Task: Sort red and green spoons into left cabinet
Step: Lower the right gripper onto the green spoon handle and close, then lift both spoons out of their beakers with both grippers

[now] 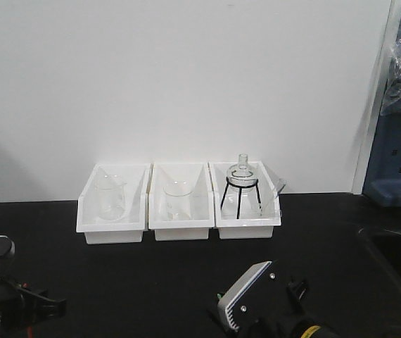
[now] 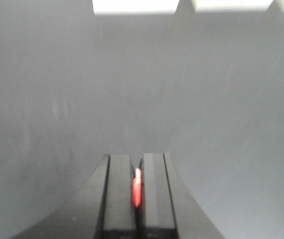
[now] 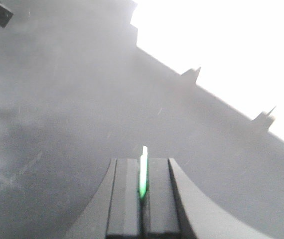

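**Both spoons pinched, one in each gripper**

In the front view a white wall (image 1: 186,84) fills the upper half and a black table (image 1: 151,282) the lower half. A blue cupboard (image 1: 394,169) stands at 3 o'clock, at the table's far right edge.

Three white bins (image 1: 181,229) sit side by side at the centre, against the wall. The bin at 9 o'clock of the row and the middle one each hold a clear beaker (image 1: 110,198). The one at 3 o'clock holds a glass flask (image 1: 242,172) on a black tripod (image 1: 240,201).

The arms enter low in that view, the left at 8 o'clock and the right at 5 o'clock, both near the table's front edge and well apart from the bins.

In the left wrist view the left gripper (image 2: 138,164) is closed to a thin slit. The red spoon (image 2: 137,188) is clamped edge-on between the black pads (image 2: 119,194), at 6 o'clock in the picture. Behind it lies a blurred grey surface, perhaps the tabletop seen close.

In the right wrist view the right gripper (image 3: 143,167) is likewise nearly closed. It grips the green spoon (image 3: 143,174), whose thin edge pokes out past the pad tips toward 12 o'clock.
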Motion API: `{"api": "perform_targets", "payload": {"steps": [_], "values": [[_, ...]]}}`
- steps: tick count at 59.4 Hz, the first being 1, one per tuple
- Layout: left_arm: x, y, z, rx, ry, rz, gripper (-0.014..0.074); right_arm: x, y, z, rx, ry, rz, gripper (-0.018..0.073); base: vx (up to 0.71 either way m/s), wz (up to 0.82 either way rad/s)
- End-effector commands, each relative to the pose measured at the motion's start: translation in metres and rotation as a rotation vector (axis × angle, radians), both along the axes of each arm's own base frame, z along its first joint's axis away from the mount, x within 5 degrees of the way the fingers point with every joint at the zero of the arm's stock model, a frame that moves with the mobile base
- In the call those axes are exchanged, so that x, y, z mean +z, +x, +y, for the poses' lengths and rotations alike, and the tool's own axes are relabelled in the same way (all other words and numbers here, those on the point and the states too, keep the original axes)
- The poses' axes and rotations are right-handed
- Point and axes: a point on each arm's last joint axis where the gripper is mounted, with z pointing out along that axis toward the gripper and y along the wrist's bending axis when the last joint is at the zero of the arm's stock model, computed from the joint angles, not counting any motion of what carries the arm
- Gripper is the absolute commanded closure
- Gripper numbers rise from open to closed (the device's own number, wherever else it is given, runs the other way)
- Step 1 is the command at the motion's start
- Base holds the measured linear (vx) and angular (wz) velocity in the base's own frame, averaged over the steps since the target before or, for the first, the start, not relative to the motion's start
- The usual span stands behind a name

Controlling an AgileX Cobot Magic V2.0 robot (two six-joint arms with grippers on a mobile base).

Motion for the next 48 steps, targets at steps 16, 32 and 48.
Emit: {"api": "perform_targets", "payload": {"steps": [16,32,48], "values": [[0.067,-0.021,0.004,0.015,-0.044,-0.257,0.06,0.063,-0.014,-0.01,-0.007,0.151,-0.189,0.0565,0.0,0.0],[0.104,-0.052,0.009,-0.039,-0.012,-0.386,0.06,0.091,-0.027,-0.028,-0.117,0.327,-0.157,0.0565,0.0,0.0],[0.13,-0.095,0.015,-0.066,-0.036,-0.491,0.0596,0.118,-0.045,-0.057,-0.207,0.417,-0.145,0.0564,0.0,0.0]]}}
